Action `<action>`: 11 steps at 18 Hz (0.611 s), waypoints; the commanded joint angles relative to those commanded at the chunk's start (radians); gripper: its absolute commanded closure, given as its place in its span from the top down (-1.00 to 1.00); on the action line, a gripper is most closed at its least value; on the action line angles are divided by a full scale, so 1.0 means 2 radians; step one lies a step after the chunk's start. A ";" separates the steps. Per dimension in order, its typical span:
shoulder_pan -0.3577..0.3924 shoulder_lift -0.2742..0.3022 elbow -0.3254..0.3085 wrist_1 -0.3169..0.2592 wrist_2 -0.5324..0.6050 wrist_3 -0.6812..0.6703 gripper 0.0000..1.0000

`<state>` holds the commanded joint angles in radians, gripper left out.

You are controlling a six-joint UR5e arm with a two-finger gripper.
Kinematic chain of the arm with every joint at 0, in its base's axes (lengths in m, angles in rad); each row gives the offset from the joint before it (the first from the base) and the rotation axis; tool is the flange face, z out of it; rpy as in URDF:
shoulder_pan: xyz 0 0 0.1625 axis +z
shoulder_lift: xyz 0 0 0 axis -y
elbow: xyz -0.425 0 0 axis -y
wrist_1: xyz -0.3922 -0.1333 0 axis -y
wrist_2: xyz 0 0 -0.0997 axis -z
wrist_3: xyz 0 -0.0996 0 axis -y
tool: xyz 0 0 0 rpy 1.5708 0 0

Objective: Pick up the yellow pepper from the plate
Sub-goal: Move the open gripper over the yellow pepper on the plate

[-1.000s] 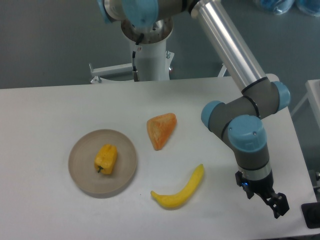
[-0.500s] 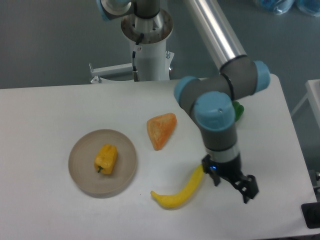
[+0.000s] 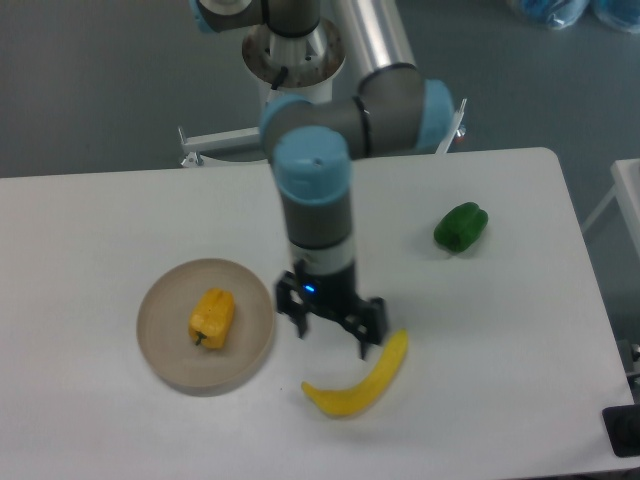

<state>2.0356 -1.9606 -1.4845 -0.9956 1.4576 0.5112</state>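
Observation:
The yellow pepper (image 3: 212,318) lies on its side in the middle of the round beige plate (image 3: 165,348) at the left of the table. My gripper (image 3: 331,328) hangs just right of the plate's rim, above the table, about a pepper's length or more from the pepper. Its two dark fingers stand apart and hold nothing. The arm covers the orange wedge that lay behind it.
A yellow banana (image 3: 362,378) lies right below and to the right of the gripper. A green pepper (image 3: 461,226) sits at the right. The arm's base stands at the back middle of the white table (image 3: 90,220).
The arm has swung from the table's right front corner leftward, past the banana, to just right of the plate. The green pepper is now uncovered and the orange wedge is hidden.

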 joint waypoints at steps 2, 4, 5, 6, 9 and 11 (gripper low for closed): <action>-0.013 0.014 -0.032 0.005 -0.006 -0.015 1.00; -0.027 0.017 -0.049 0.005 -0.006 -0.029 1.00; -0.028 0.015 -0.050 0.005 -0.006 -0.039 1.00; -0.030 0.012 -0.050 0.007 -0.006 -0.050 1.00; -0.046 0.000 -0.054 0.034 -0.002 -0.067 1.00; -0.053 -0.006 -0.063 0.049 0.000 -0.066 1.00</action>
<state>1.9298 -1.9726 -1.6106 -0.8975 1.4573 0.3789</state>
